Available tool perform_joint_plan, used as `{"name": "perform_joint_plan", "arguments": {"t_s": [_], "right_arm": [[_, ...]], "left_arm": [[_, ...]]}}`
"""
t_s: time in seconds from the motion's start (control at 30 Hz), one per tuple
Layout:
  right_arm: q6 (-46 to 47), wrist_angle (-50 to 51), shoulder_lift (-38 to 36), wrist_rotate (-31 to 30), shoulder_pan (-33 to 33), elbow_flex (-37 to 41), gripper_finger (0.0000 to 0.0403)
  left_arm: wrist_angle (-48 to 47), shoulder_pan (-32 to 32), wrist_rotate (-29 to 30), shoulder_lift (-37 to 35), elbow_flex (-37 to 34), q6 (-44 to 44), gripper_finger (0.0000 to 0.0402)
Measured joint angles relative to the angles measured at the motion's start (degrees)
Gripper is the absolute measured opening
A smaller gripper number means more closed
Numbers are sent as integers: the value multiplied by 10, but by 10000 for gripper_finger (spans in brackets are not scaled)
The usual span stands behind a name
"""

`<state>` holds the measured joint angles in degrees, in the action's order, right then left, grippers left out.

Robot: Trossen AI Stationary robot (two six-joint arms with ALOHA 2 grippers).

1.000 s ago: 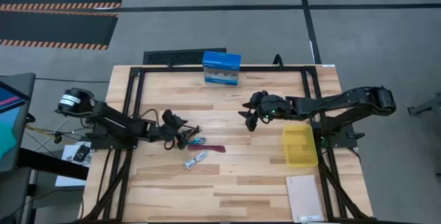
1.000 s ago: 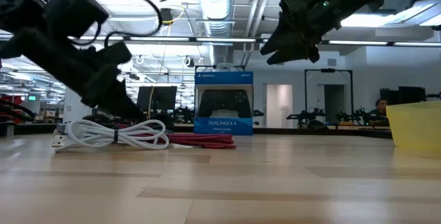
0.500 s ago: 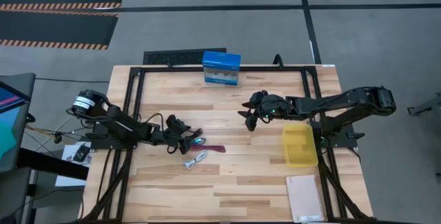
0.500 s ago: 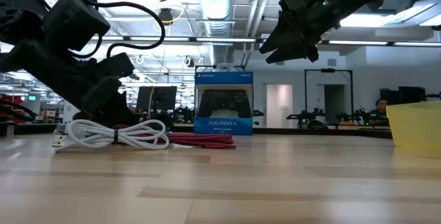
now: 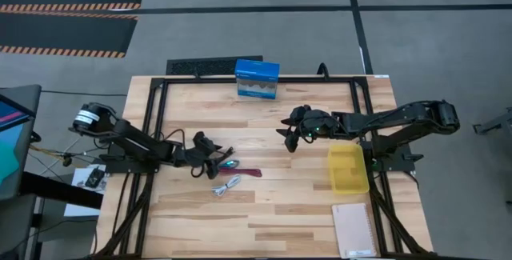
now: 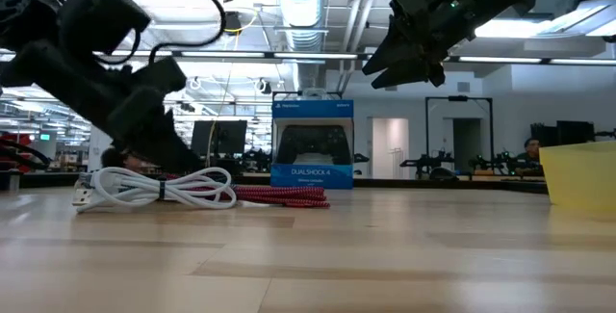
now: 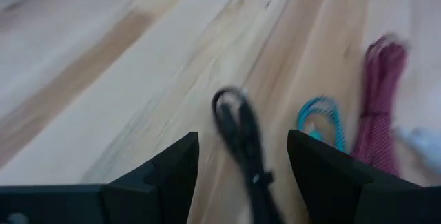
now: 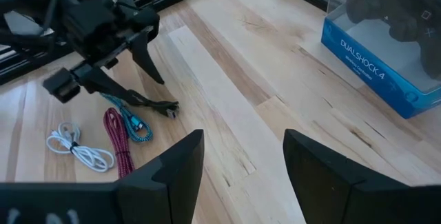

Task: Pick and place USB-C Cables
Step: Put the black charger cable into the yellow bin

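Several short coiled cables lie at the table's middle-left. In the left wrist view I see the black one [image 7: 240, 131], the teal one [image 7: 322, 119] and the maroon one [image 7: 377, 86]. The white one [image 5: 226, 185] lies nearest the near edge. My left gripper [image 5: 214, 162] is open and low over the table. Its fingers stand on either side of the black cable [image 8: 148, 103], which lies flat on the wood. My right gripper [image 5: 289, 138] is open and hovers high above the table's middle, right of the cables.
A blue controller box [image 5: 257, 80] stands at the far edge. A yellow bin [image 5: 348, 166] sits at the right side, with a notebook [image 5: 353, 230] nearer the near right corner. Bare wood lies between the cables and the bin.
My left gripper has dipped lower over the cables and shifted slightly toward the table's right, with its arm swaying behind it. It stays open. The cables and my right arm have kept still.
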<state>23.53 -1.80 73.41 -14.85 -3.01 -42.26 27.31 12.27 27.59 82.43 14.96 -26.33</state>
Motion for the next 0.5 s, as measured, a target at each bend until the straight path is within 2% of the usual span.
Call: {"name": "perform_joint_plan", "arguments": {"t_s": [0.33,0.5], "right_arm": [[0,0,0,0,0,0,223],[0,0,0,0,0,0,223]], "left_arm": [[16,1,8,73,2,-18,210],[17,1,12,87,2,-38,202]]}}
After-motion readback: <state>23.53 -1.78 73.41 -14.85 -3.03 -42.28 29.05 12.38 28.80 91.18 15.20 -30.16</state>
